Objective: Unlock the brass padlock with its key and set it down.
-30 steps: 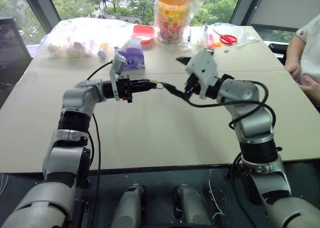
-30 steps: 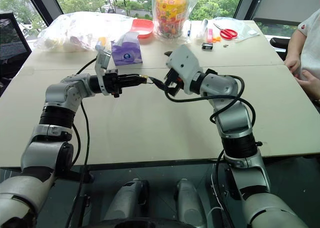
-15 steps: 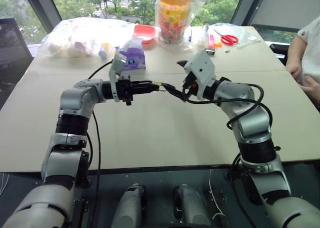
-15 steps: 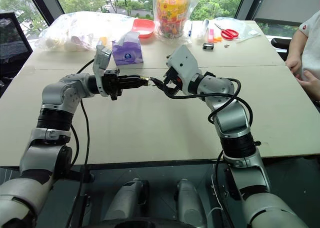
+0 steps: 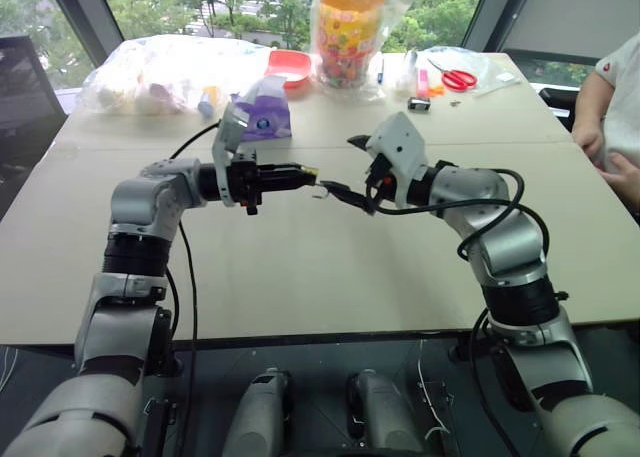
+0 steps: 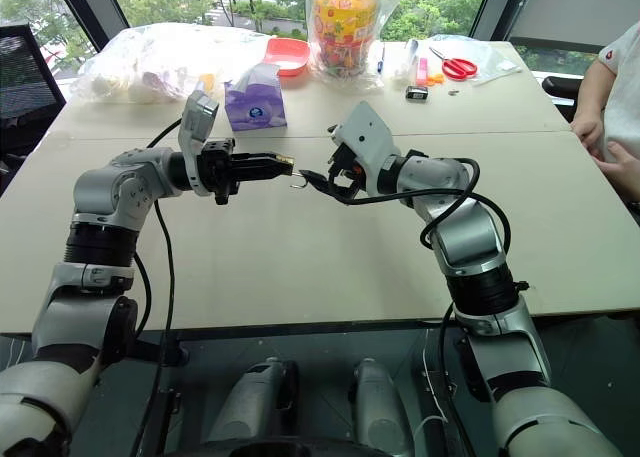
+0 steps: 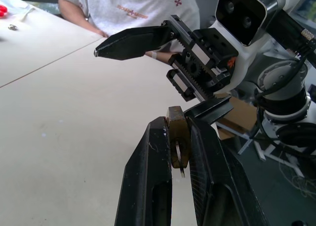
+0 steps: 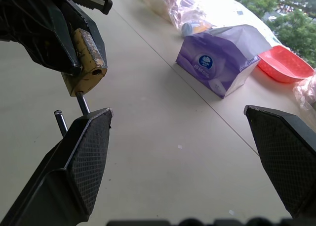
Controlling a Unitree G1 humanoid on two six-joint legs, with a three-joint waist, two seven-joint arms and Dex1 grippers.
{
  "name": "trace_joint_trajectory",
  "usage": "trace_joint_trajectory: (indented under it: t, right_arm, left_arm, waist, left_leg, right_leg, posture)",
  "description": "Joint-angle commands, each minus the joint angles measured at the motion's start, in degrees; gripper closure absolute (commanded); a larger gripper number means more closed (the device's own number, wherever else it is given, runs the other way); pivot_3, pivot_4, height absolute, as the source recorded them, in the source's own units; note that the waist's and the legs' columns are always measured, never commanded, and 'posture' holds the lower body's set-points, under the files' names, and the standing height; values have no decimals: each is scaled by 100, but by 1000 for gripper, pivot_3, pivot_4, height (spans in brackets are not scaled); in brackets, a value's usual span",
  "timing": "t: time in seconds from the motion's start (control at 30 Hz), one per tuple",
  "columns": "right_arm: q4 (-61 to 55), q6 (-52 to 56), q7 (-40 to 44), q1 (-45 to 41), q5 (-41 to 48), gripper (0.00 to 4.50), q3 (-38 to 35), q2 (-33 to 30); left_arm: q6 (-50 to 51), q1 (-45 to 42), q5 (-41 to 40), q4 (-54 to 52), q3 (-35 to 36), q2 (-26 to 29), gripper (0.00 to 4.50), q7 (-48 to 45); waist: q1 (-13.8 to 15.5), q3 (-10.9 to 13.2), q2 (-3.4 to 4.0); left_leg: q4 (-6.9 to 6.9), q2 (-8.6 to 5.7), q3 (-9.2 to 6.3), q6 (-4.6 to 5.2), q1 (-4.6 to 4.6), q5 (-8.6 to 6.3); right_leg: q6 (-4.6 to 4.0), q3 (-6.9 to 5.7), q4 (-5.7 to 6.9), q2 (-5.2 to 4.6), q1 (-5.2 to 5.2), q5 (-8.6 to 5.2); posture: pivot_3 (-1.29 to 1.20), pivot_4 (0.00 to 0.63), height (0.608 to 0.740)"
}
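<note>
Up above the middle of the table, the brass padlock is pinched between the two black fingers of the left gripper, which is closed tight on its boxy body. From the right wrist camera the padlock's thin silver shackle hangs out below the body; one leg is still in the body, while the other leg's end stands free, apart from it. The left gripper points level toward the robot's right, held well clear of the tabletop.

Just beside the padlock, the right gripper faces it from the other side with its fingers spread wide and nothing between them. One finger sits close under the shackle, the other finger stands far off. From the left wrist camera one of the right gripper's fingers reaches over the padlock without touching it. Whether a key is anywhere on the padlock I cannot tell.

Farther back on the table stand a purple tissue box, a red bowl and a tall jar of colourful sweets in a plastic bag. A clear bag of odds and ends lies at the far left, and red scissors at the far right. A person in a white shirt sits at the right edge of the table.
</note>
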Motion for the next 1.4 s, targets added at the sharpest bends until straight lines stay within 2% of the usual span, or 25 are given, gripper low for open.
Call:
trace_joint_trajectory:
  t: [0.03,0.17,0.27,0.33,0.43,0.53,0.8,0.87,1.0,1.07,1.13,1.2,1.33,1.4]
  right_arm:
    - [-172,-50,37,91,39,39,-29,-174]
    - [-107,-287,152,335,-186,39,-145,-820]
    - [-817,158,863,897,268,39,-333,-1685]
    - [-1268,540,1050,1146,568,39,-388,-1956]
    - [-1801,1428,724,1355,737,39,-419,-2010]
    - [-2023,1869,491,1390,715,39,-315,-2049]
    - [-2192,2666,-136,1394,732,39,-193,-1868]
    - [-2219,2732,-199,1386,759,0,-166,-1837]
    - [-2199,2774,-272,1363,816,0,-142,-1831]
    - [-2170,2765,-296,1364,834,0,-146,-1842]
    - [-2165,2764,-318,1406,859,0,-184,-1854]
    - [-2167,2771,-347,1460,896,0,-235,-1860]
    - [-2164,2727,-428,1675,1005,0,-407,-1801]
    - [-2169,2717,-458,1709,1043,0,-436,-1792]
  left_arm:
    - [-248,-52,10,2,40,-42,4500,85]
    - [-357,-51,150,330,-52,-217,4500,303]
    - [-460,-96,404,839,-180,-731,4500,870]
    - [-438,-187,488,1145,-197,-981,4500,1071]
    - [-541,-488,743,2261,-204,-1561,4500,1573]
    - [-560,-824,772,3123,-5,-1890,4500,1843]
    - [-927,-1245,1051,4062,17,-2080,4500,1632]
    - [-977,-1277,1122,4156,19,-2093,3468,1557]
    - [-1024,-1303,1342,4228,-50,-2047,1797,1506]
    - [-1588,-1143,1885,4057,-485,-1912,952,1567]
    - [-1838,-1010,2171,3786,-715,-1710,952,1529]
    - [-1792,-951,2125,3547,-630,-1529,952,1552]
    - [-1712,-321,1942,2239,-447,-924,952,1494]
    - [-1592,-145,1886,1866,-444,-841,952,1525]
  waist:
    - [7,0,0]
    - [34,0,0]
    - [123,0,0]
    - [144,0,0]
    - [132,0,-1]
    - [123,0,-1]
    - [140,0,-1]
    - [144,0,-1]
    - [140,0,-1]
    - [140,0,-1]
    - [139,-1,-1]
    - [97,0,-1]
    - [53,-1,0]
    - [79,-1,0]
  left_leg:
    - [0,0,0,0,0,0]
    - [3,-2,0,0,-2,0]
    - [6,-4,1,5,-4,-3]
    - [10,-3,1,11,-6,-7]
    - [14,0,3,13,-5,-8]
    - [28,5,2,13,-7,-8]
    - [35,3,4,18,-10,-12]
    - [35,-1,5,21,-12,-14]
    - [43,-3,8,30,-17,-20]
    - [47,-3,8,32,-17,-21]
    - [50,-3,8,32,-15,-22]
    - [53,-1,10,32,-12,-22]
    - [50,6,9,32,-13,-23]
    - [45,5,9,32,-14,-23]
  right_leg:
    - [0,0,0,0,0,0]
    - [0,0,-5,-1,1,0]
    - [0,0,-14,-3,5,0]
    - [1,-1,-18,-3,8,-1]
    - [2,-1,-18,-2,8,0]
    - [2,-2,-16,1,8,0]
    - [-1,-2,-18,-9,8,0]
    - [-1,-3,-18,-18,8,0]
    - [-1,-4,-19,-30,8,0]
    - [-2,-4,-19,-31,9,0]
    - [-4,-4,-19,-32,13,-2]
    - [-15,-2,-19,-35,15,-7]
    - [-16,5,-18,-36,11,-6]
    - [-12,7,-19,-41,9,-4]
  posture:
    - [0,150,740]
    - [0,150,740]
    - [0,150,740]
    - [0,150,740]
    - [0,150,740]
    - [0,150,740]
    - [0,150,740]
    - [0,150,740]
    - [0,150,740]
    - [0,150,740]
    - [0,150,740]
    - [0,150,740]
    - [0,150,740]
    - [0,150,740]
